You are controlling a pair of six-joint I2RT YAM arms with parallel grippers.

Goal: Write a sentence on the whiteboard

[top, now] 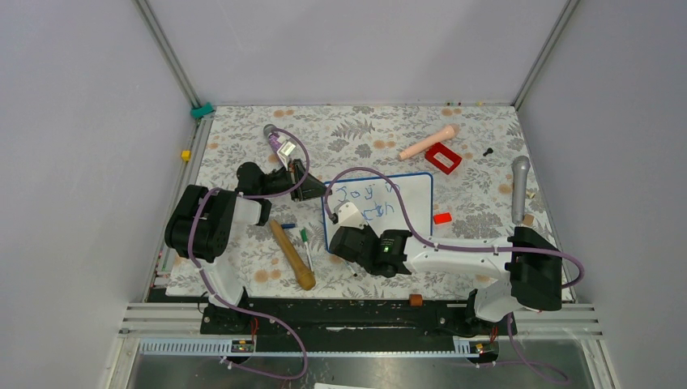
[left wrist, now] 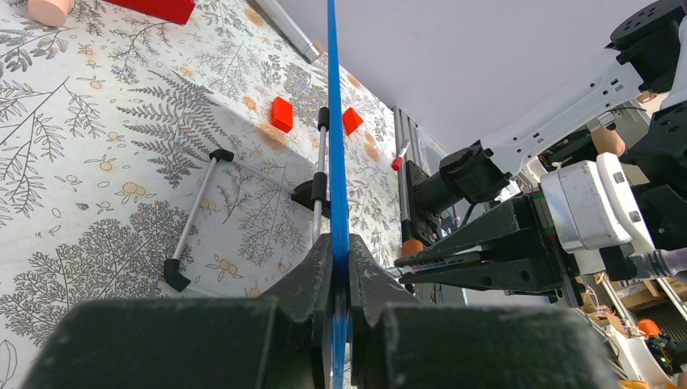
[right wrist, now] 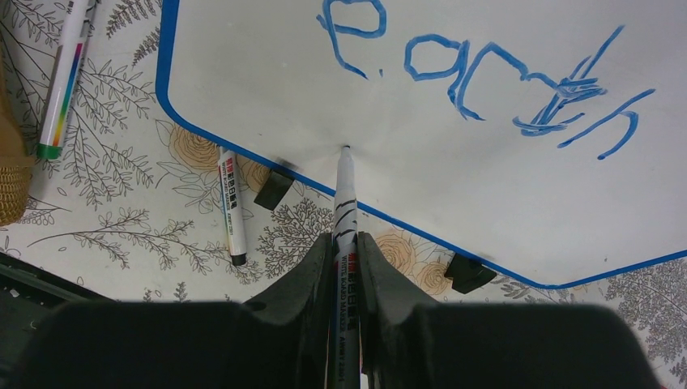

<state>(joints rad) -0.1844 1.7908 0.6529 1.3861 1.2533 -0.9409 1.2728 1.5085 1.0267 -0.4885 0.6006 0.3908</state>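
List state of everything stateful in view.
whiteboard: propped on its stand, edge clamped.
sentence: stops at "each", blank below.
left fingers: shut on whiteboard.
right fingers: shut on marker.
marker: uncapped, tip touching the board.
spare marker: lying loose beside the board.

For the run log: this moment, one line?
left tool: grips blue-framed whiteboard | right tool: white marker, tip on board

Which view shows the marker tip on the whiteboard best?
Right wrist: the marker tip meets the whiteboard, close and unobstructed. Left wrist shows it only side-on beside the edge-on board; top external mostly hides it under the right arm.
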